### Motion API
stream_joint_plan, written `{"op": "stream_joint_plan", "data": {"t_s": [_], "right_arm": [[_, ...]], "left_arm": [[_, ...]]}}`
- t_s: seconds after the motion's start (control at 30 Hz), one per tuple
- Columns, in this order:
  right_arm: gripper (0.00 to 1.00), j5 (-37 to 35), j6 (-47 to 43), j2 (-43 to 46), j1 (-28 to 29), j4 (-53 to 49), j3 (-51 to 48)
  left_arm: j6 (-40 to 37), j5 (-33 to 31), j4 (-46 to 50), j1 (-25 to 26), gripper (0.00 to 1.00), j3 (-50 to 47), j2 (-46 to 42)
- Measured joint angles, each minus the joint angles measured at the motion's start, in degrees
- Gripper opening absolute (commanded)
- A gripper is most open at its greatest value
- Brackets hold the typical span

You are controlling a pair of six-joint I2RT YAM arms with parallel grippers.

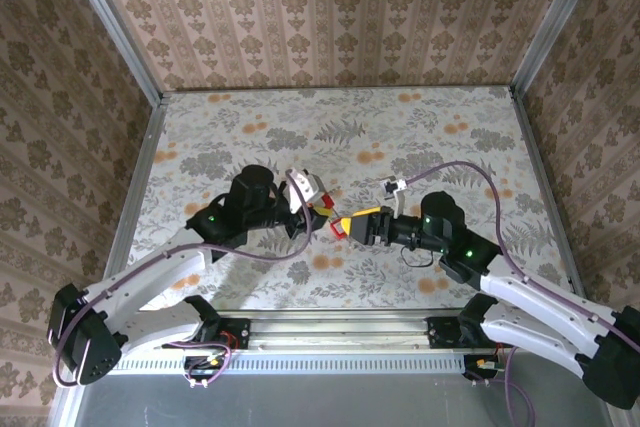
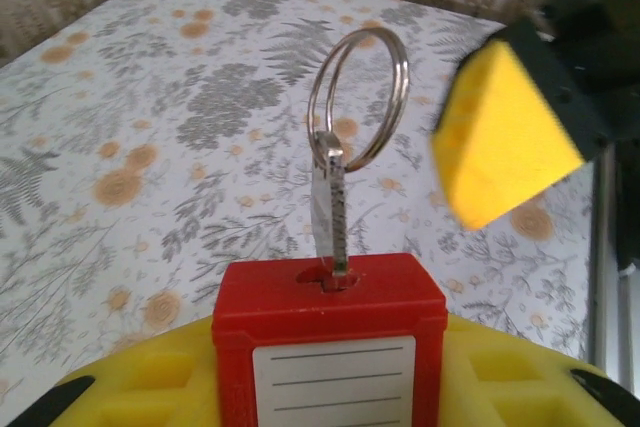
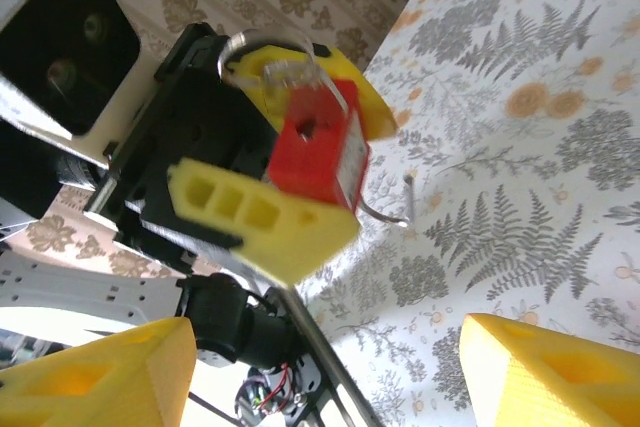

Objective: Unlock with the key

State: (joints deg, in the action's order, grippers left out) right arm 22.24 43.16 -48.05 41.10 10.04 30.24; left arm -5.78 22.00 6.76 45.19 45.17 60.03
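Red boxy padlock (image 2: pixel 330 302), thin metal key (image 2: pixel 329 209) inserted.

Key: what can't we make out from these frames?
Key blade tip: left wrist, buried in the red padlock keyhole, so depth and turn are unreadable.
Padlock's lower body: left wrist, cut off by the bottom edge.
Shackle: right wrist, a blurred thin wire, so latched or free is unclear.
Key in top external: too small, crowded by the jaws.
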Motion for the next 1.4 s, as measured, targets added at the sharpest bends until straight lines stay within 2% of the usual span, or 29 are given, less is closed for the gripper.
{"op": "stream_joint_plan", "data": {"t_s": [0.1,0.3,0.43,0.53,0.67,0.97,1.4], "right_arm": [[0.72,-2.10,-0.13,0.87,0.00,-1.55,-0.55],[0.73,-4.07,-0.04,0.48,0.00,-1.29,-2.25],[0.73,-4.07,0.09,-1.11,0.00,-0.61,-2.27],[0.73,-4.07,0.09,-1.57,0.00,0.13,-2.27],[0.73,-4.07,0.07,-1.38,0.00,0.44,-2.27],[0.74,-4.35,0.07,2.23,0.00,0.44,-3.13],[0.74,-5.55,0.09,5.95,-0.15,0.09,-4.70]], "left_arm": [[2.32,-5.64,4.02,-0.44,0.00,1.07,-1.57],[4.61,-25.22,13.40,2.93,0.00,1.53,-5.40],[5.95,-35.04,17.79,4.24,0.00,1.38,-2.40],[6.69,-39.80,18.18,4.76,0.00,0.50,1.01],[7.39,-42.80,17.20,6.43,0.00,-0.94,4.79],[9.20,-43.91,9.51,8.52,0.00,-3.04,15.76],[14.14,-47.54,1.27,18.49,0.00,-6.54,22.45]]}}
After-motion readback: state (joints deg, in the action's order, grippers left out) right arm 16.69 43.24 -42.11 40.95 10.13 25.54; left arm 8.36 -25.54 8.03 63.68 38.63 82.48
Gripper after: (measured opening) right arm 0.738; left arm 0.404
